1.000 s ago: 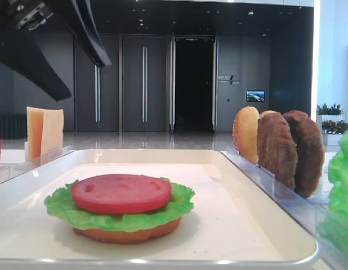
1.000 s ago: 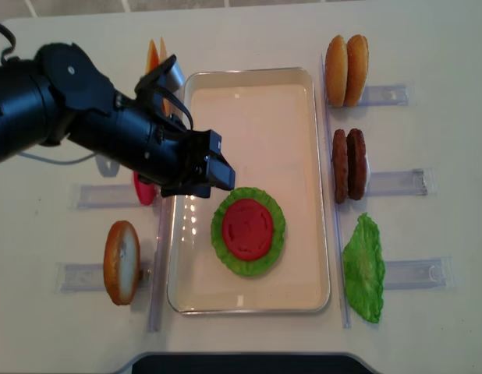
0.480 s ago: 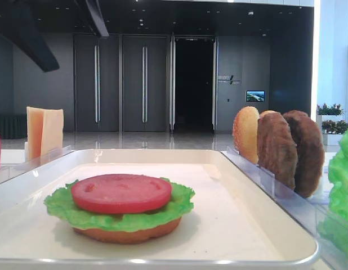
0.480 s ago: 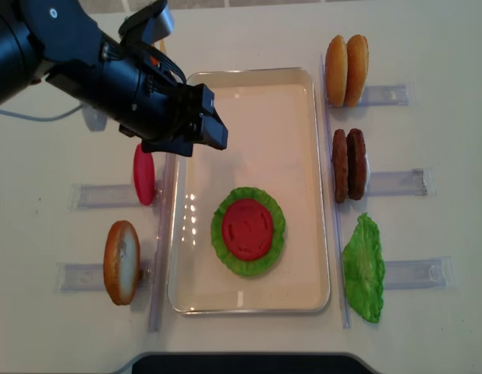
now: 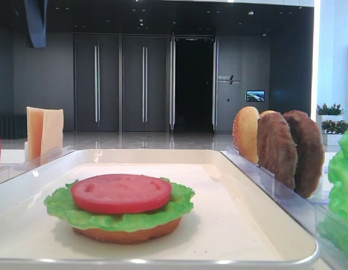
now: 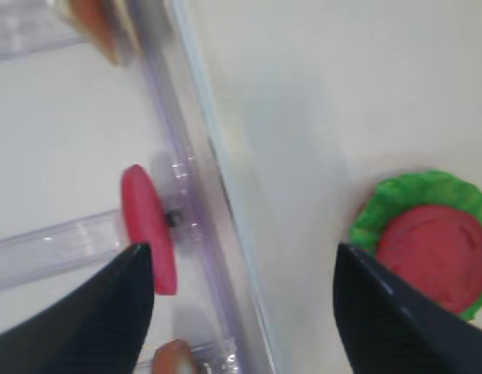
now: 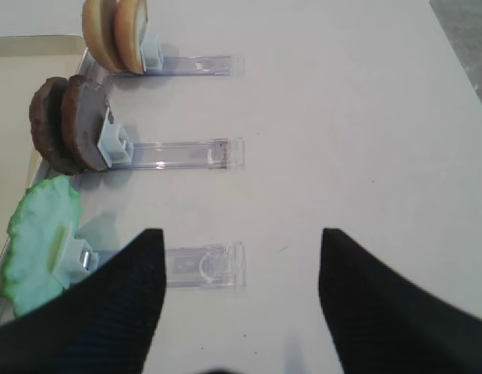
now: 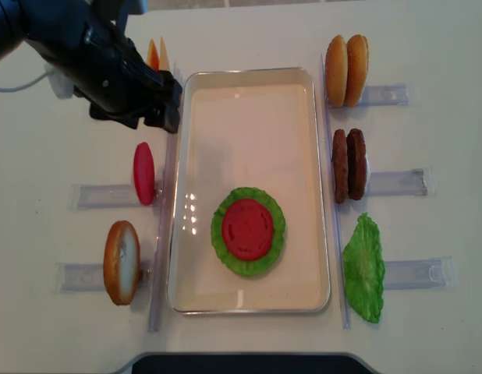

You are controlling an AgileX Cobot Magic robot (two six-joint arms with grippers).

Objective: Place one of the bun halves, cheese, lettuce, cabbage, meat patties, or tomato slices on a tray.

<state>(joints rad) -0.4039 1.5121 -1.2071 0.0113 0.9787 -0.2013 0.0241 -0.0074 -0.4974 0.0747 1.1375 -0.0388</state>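
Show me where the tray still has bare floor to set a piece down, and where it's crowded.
The tray is bare across its whole far half, from the top rim down to the lettuce. A narrower strip lies between the stack and the near rim. The stack with the tomato slice fills the near middle. Both long sides are crowded by holders: meat patties, bun halves.

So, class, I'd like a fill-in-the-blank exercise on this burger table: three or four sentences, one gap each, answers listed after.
1. On the tray, the tomato slice lies directly on top of the ____.
2. The two meat patties stand in a holder on the tray's ____ side in the overhead view.
3. The left end effector has its jaws ____.
4. The spare tomato slice outside the tray stands on its ____.

Answers: lettuce; right; open; edge
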